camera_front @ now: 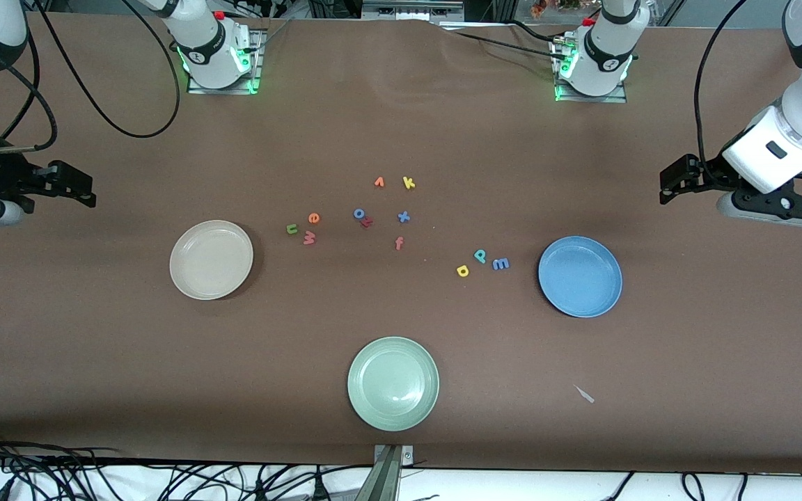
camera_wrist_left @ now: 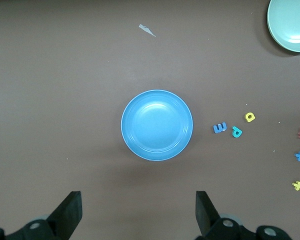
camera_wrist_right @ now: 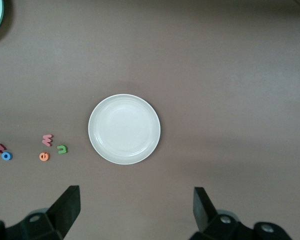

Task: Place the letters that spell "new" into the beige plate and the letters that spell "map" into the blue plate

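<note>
**Both plates empty, sorting not yet begun**

No letter had been picked. The left end effector (camera_wrist_left: 135, 215) hung spread and empty above the worktop beside the round mid-blue plate (camera_front: 580, 276); the right end effector (camera_wrist_right: 135, 212) waited likewise by the round cream-beige plate (camera_front: 211, 259). The olive-green n (camera_front: 292, 228), orange e (camera_front: 313, 218) and salmon-red w (camera_front: 309, 238) clustered near the beige plate; the blue m (camera_front: 501, 264), teal-green p (camera_front: 480, 256) and yellow a (camera_front: 462, 271) near the blue. Next probably came a descent and fine pinch; letters sat close, though surrounding worktop lay open.
</note>
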Action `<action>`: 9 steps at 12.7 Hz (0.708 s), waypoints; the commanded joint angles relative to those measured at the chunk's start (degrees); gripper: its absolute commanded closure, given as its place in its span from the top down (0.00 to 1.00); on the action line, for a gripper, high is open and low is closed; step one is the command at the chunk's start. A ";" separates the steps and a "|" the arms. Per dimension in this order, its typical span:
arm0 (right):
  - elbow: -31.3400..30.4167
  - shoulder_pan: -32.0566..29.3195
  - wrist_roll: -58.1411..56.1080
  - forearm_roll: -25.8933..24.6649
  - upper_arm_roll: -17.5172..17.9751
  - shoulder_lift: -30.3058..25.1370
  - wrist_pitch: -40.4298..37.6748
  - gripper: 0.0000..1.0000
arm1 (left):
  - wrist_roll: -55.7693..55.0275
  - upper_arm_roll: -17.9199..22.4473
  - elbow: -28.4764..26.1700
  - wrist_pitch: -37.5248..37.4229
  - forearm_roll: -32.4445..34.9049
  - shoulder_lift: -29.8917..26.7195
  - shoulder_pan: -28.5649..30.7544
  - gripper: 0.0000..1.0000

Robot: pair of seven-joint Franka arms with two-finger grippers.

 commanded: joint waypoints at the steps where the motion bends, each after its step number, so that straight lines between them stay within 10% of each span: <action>1: 0.29 -0.25 0.50 1.00 -0.33 0.03 -0.46 1.00 | -0.05 -0.29 1.68 -0.38 1.48 1.61 -0.40 1.00; 9: 0.29 -0.25 0.50 2.14 -0.33 -0.06 -0.46 1.00 | -0.05 -0.29 1.68 -0.38 1.57 1.61 -0.23 1.00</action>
